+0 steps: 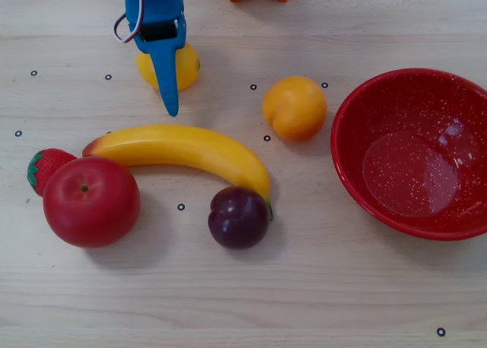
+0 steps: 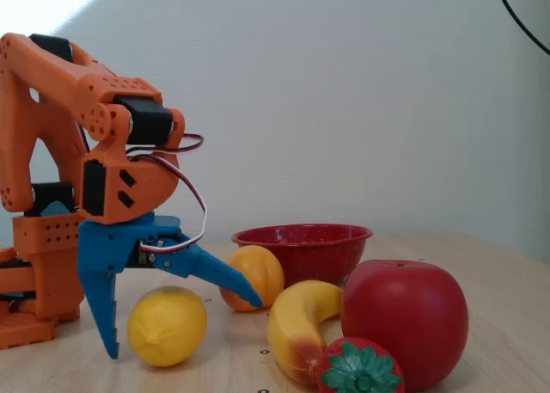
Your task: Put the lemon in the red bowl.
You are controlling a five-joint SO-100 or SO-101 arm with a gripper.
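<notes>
Lemon [image 2: 167, 326] sits on the wooden table [image 1: 304, 287] well left of the red bowl [image 1: 415, 154] in the overhead view. Spread wide, the blue gripper [image 2: 185, 331] straddles it, one finger on each side, not closed on it.

Pale wood-grain bench [image 1: 319, 302], matt. Big round red bowl [image 1: 358, 177]: glossy speckled enamel look. Small yellow oval lemon [image 2: 167, 326]: smooth, slightly shiny plastic. Blue pincer [image 2: 185, 328]: matt plastic. Red apple [image 2: 404, 320]: glossy.
</notes>
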